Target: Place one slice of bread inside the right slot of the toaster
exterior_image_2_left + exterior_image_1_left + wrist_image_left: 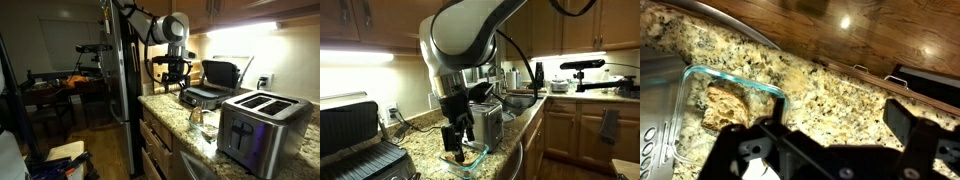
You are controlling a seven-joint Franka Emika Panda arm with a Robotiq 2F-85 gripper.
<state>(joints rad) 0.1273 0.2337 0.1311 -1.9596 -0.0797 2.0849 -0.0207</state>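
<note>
Toaster [658, 95]: shown at the left edge of the wrist view as a brushed-steel wall; in an exterior view [486, 122] it is seen standing on the counter, its slots facing up.
Glass dish [735, 78]: set on the granite counter [830, 85] just beside the toaster, with one rim close to the steel wall.
Slice of bread [728, 105]: laid flat inside the glass dish, in the part nearest the toaster; it is not yet lifted, and neither slot is seen to be filled.
Long axis of the slice: judged to run roughly across the wrist view, away from the toaster; its far end is hidden by a finger, so this is not certain.
Gripper [832, 120]: the jaws are spread wide and nothing is held; it is hung above the counter, clear of the bread.
Deciding relation: the slice is placed on the toaster side of the gripper's middle, under the finger nearer the toaster, not between the two fingers.
Next move, as judged: a shift toward the toaster is called for before any descent, so that the slice is straddled across its short width and the dish rim is cleared.
Nearer arm: only one arm is present.
</note>
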